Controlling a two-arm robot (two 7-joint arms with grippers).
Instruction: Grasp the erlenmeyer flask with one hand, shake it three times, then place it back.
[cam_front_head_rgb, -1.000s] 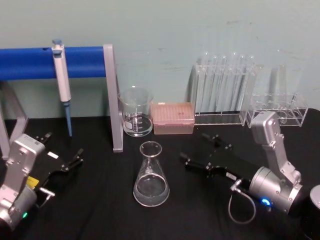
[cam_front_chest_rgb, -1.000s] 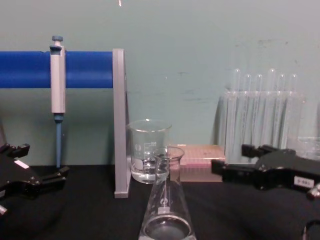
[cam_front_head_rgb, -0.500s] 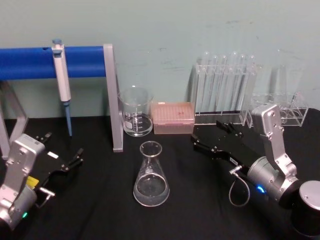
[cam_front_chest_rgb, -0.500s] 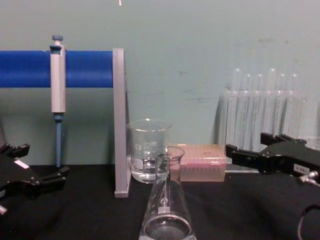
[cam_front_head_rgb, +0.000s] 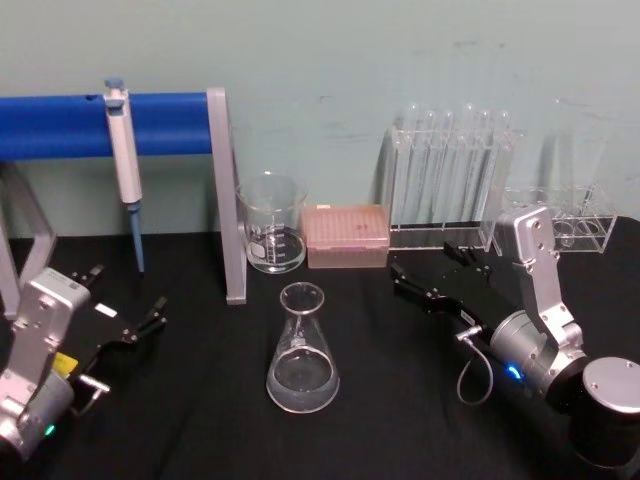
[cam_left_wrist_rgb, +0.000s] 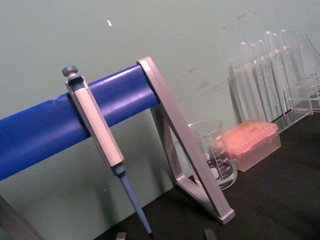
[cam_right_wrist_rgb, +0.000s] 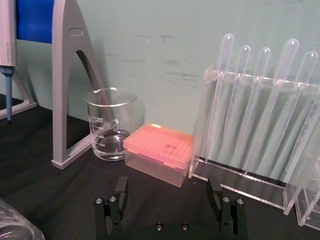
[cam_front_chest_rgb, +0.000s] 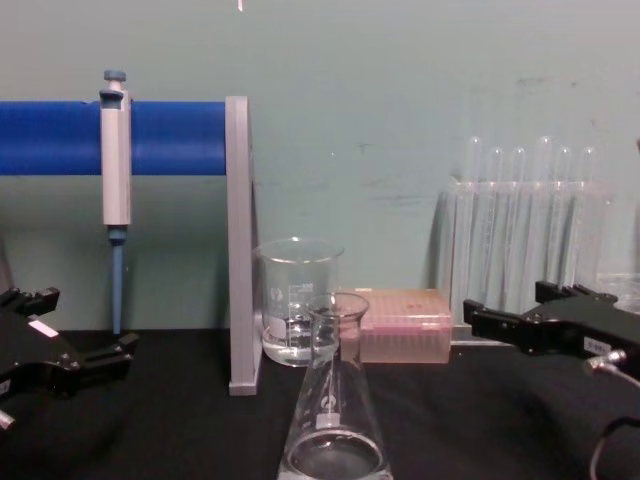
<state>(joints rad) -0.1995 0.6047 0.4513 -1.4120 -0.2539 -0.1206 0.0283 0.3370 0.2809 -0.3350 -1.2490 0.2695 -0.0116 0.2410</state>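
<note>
Black-covered table against a pale green wall. Standing directly on it: the erlenmeyer flask near the centre front; behind it a glass beaker beside a pink pipette-tip box; a grey-legged stand with a blue bar at left; two clear test-tube racks at right rear.

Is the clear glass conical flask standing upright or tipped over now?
Upright. The clear glass conical flask stands on its wide base on the black table, its narrow neck pointing up; neither gripper touches it.
</note>
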